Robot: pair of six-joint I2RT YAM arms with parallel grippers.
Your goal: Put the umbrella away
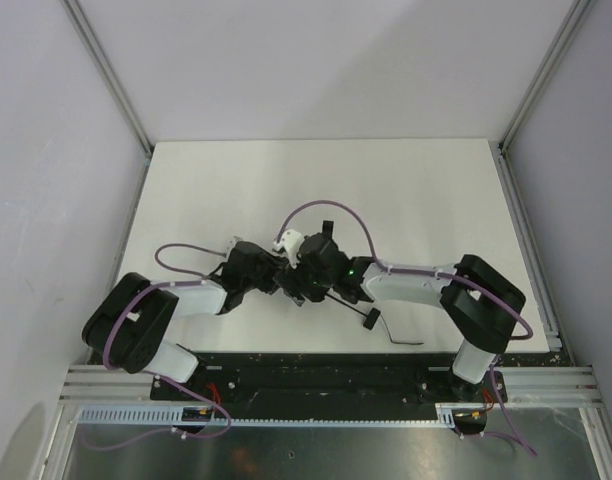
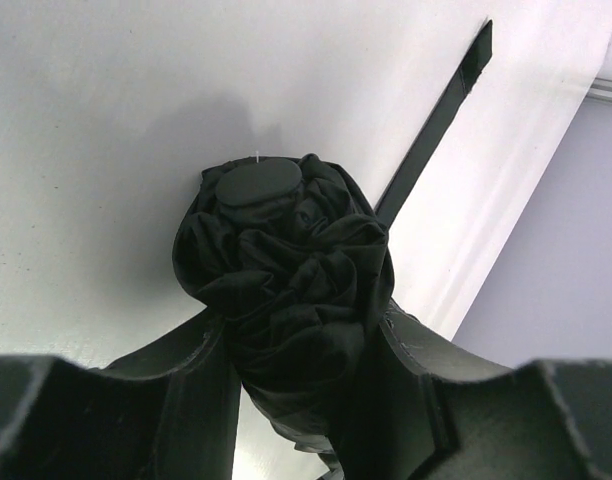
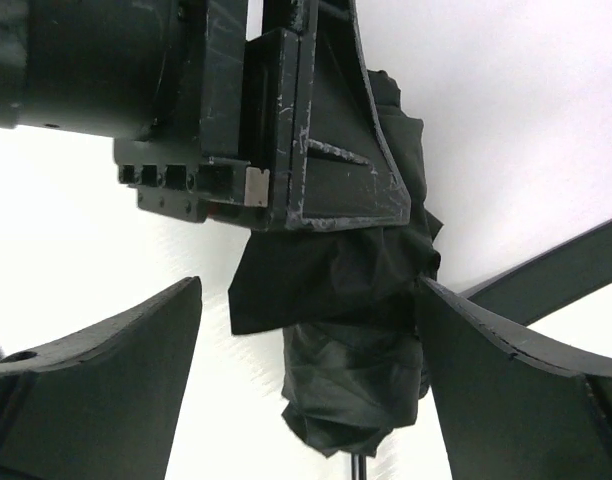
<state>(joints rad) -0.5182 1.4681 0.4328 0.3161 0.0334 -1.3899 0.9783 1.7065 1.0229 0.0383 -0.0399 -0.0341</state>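
Top external view shows the two black-and-white robot arms reaching inward over the flat white table [image 1: 286, 180], the left arm [image 1: 186, 300] from the lower left and the right arm [image 1: 416, 285] from the lower right, their wrists meeting just below the middle of the frame. The compact black fabric umbrella [image 1: 298, 285] lies there between them, mostly hidden by the wrists; its thin dark shaft [image 1: 344, 302] runs out toward the lower right to a small black knob [image 1: 370, 320], and a thin strap [image 1: 401, 340] trails on the table beyond it. In the left wrist view the left gripper [image 2: 298, 330] is clamped on the umbrella's bunched fabric, one finger pressed against each side of the bundle, which fills the centre of the frame. A round black cap [image 2: 258, 185] tops the bundle, and a flat dark strip [image 2: 436, 120] slants from behind it toward the upper right; what that strip is cannot be told. In the right wrist view the right gripper [image 3: 308, 300] has its fingers spread wide. The crumpled fabric hangs between them, close against the finger on the right of the frame and clear of the one on the left, with the left gripper's body above it.
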